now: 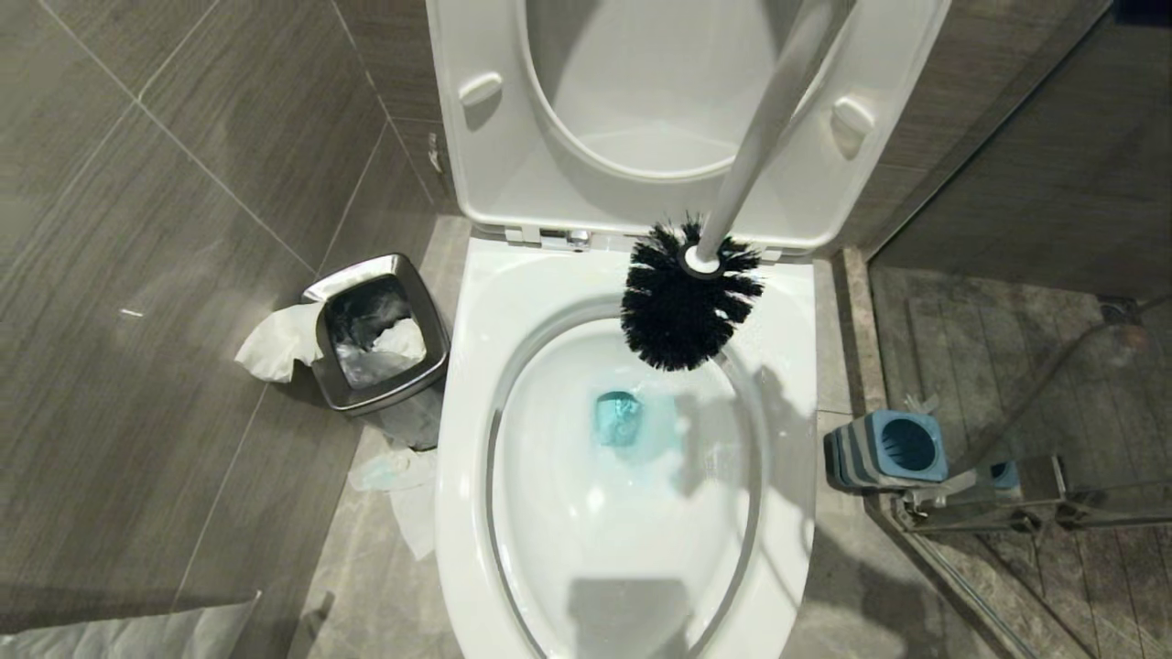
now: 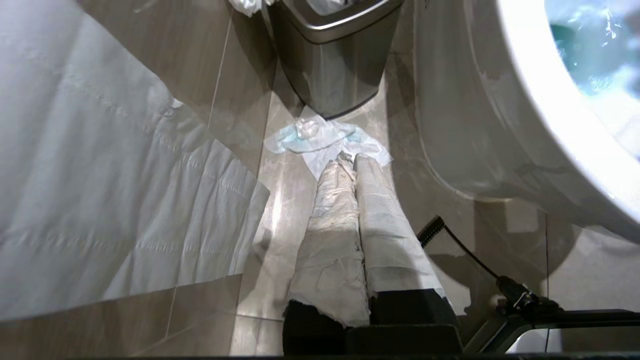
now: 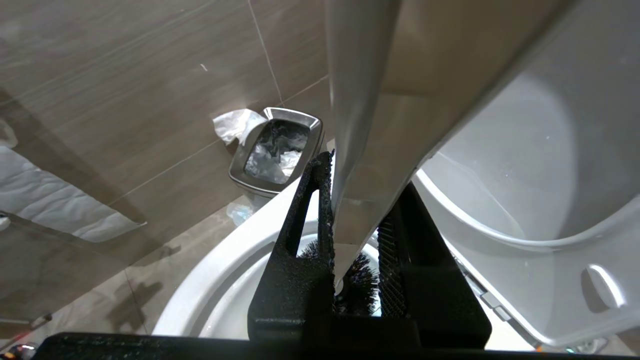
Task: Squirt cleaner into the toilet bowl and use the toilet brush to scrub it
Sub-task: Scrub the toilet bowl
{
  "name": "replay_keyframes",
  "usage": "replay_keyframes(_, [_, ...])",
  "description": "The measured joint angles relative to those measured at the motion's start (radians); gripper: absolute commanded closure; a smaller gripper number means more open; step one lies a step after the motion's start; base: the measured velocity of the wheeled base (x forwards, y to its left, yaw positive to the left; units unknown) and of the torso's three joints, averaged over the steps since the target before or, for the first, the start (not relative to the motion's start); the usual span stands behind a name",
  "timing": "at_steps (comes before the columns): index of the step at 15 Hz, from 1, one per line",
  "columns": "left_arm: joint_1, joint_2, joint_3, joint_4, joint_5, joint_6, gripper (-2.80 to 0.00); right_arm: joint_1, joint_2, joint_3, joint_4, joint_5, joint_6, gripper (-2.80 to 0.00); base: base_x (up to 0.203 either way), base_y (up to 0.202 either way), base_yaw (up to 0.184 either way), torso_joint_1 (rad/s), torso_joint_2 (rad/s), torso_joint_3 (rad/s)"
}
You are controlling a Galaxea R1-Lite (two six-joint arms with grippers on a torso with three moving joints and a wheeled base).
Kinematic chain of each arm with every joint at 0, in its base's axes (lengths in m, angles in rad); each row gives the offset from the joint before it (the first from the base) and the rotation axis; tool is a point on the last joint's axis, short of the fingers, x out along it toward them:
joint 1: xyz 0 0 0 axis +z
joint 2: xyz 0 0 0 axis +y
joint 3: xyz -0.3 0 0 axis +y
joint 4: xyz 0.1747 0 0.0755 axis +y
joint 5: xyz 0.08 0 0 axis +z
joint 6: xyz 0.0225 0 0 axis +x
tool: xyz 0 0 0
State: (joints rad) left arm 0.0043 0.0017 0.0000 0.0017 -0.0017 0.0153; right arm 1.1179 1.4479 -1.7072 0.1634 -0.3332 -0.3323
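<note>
Cleaner already tints the toilet bowl (image 1: 787,302) water blue. Our right gripper (image 3: 352,235) clamps the toilet brush (image 1: 689,297), poised centre-frame above the rim; scrubbing remains.

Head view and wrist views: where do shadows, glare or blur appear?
Head view: the brush casts a shadow on the bowl rim, right of it. Left wrist view: glare on the floor beside the left gripper. Right wrist view: the handle in the right gripper is blurred, very near the lens.

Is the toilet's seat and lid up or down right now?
Up. The seat and lid stand raised behind the toilet bowl, leaving the blue-tinted water exposed.
</note>
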Motion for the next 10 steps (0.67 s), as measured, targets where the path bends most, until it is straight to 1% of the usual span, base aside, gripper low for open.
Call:
replay_keyframes(2, [0.000,0.000,0.000,0.000,0.000,0.000,0.00,0.005,0.000,0.014,0.000,-0.012,0.000,0.00,0.000,0.000,0.000,0.001,0.00,0.206])
replay_keyframes(10, [0.000,0.000,0.000,0.000,0.000,-0.002,0.00,0.005,-0.002,0.062,-0.006,-0.100,0.023,0.00,0.000,0.000,0.000,0.001,0.00,0.201])
